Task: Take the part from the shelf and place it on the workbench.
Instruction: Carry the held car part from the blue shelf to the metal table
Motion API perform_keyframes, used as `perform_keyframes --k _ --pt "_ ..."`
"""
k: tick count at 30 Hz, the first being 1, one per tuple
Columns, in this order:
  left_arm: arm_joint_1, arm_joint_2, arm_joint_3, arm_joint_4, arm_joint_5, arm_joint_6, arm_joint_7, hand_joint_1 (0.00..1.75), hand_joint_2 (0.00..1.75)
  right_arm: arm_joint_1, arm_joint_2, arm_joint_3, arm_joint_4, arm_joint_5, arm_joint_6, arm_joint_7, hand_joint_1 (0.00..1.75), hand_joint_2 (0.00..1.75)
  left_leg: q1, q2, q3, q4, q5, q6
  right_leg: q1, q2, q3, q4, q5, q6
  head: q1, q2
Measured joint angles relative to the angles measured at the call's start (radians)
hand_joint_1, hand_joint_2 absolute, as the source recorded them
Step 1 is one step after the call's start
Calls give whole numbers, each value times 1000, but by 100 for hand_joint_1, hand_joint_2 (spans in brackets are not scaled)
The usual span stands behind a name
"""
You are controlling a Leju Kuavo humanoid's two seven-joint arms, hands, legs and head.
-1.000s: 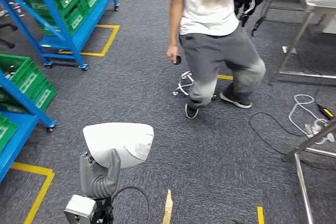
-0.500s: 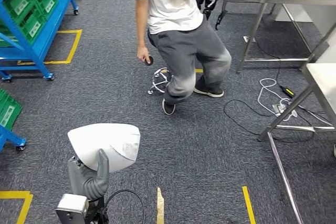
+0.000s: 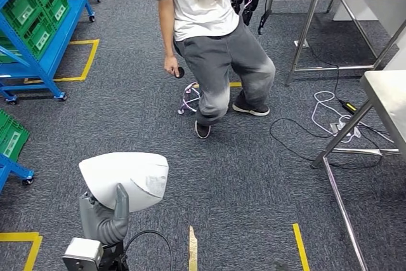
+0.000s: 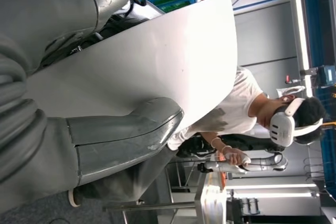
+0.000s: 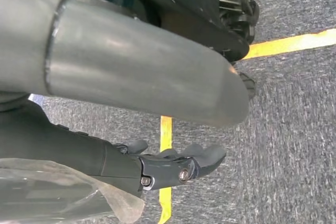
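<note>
We have turned toward the workbench (image 3: pixel 387 93), now nearer, our left hand (image 3: pixel 103 217) gripping the white part (image 3: pixel 127 179), ready to approach.

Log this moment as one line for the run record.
stage: carrying, not yet placed | left hand: grips white part | right hand: holds nothing, over carpet | workbench: ahead right | person: seated ahead

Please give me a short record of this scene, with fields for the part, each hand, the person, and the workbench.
part: white part, held above the grey carpet
left hand: left hand grips the part from below, thumb against its side
right hand: right hand hangs over the carpet, holding nothing, fingers stretched out
person: person sits ahead, wearing a headset
workbench: steel workbench at right, part not yet on it
</note>
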Motion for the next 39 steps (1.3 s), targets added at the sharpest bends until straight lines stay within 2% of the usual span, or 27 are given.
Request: perform_keyframes --k 17,20,22,23,24,27,28,29,30,31,32,33,34,36,37,39 --pt "2 -1 3 -1 7 -19 0 175 175 0 4 15 0 25 18 -22 0 0 -3 0 -1 0 0 -3 -3 0 0 0 1 -1 1 0" --pt "1 -1 4 -1 2 -20 0 175 175 0 8 23 0 20 13 -9 0 0 -9 -1 -3 5 -3 8 -9 -1 0 -4 6 6 0 0" --pt "2 -2 4 -2 -1 -16 0 175 175 0 10 24 0 7 5 0 0 0 -6 1 4 -12 6 15 -10 0 1 -6 5 12 -1 0" --pt "3 -3 5 -2 -2 -15 0 175 175 0 10 23 0 3 2 4 0 0 -2 4 10 -25 12 17 -9 4 -6 5 -5 15 1 0" --pt "4 -4 5 -3 -2 -14 0 175 175 0 9 23 0 -1 1 7 0 0 3 8 16 -37 18 19 -10 8 -23 38 -26 19 3 0" --pt "7 -6 8 -3 -1 -16 -1 175 175 3 9 23 0 -7 0 14 0 0 8 21 18 -43 21 19 -20 14 -119 223 -106 33 6 0" --pt "8 -6 8 -3 -1 -17 -1 175 175 5 8 23 0 -8 1 15 0 0 10 27 18 -42 19 17 -24 14 -140 259 -110 39 6 0" --pt "8 -6 8 -3 -1 -19 -1 175 175 7 8 23 0 -9 3 15 0 0 12 33 20 -40 16 13 -29 12 -143 259 -95 44 5 0" --pt "8 -6 8 -3 -2 -21 -1 175 175 9 8 22 0 -11 6 13 0 0 16 41 22 -37 13 6 -33 6 -125 218 -64 50 6 0" --pt "7 -6 8 -3 -3 -24 -1 175 175 8 8 22 0 -15 10 10 0 0 19 48 24 -31 7 -3 -37 -16 -93 151 -29 57 6 0" --pt "7 -6 8 -3 -5 -27 -1 175 175 6 9 22 1 -23 18 6 0 0 19 56 24 -22 -1 -14 -36 -40 -62 89 -5 60 10 0" --pt "7 -6 9 -3 -8 -31 -1 175 175 1 10 20 1 -34 26 1 0 0 18 64 24 -13 -8 -24 -35 -59 -40 46 8 54 12 0" --pt "6 -6 9 -2 -11 -35 -1 175 175 -3 12 16 2 -48 36 -5 0 0 15 73 23 -5 -14 -32 -32 -71 -31 26 8 45 13 0" --pt "4 -7 10 0 -17 -40 -1 175 175 -7 13 2 2 -74 52 -17 0 0 16 92 25 0 -20 -41 -28 -48 -37 32 2 17 10 0" --pt "3 -7 10 1 -19 -39 -1 175 175 -6 13 -5 2 -83 58 -22 0 0 20 86 27 4 -27 -45 -27 -35 -39 34 2 9 6 0" --pt "2 -7 11 1 -21 -34 -1 175 175 -5 12 -16 2 -94 64 -27 0 0 25 33 11 55 -72 -47 -24 -7 -40 34 5 -5 0 0"
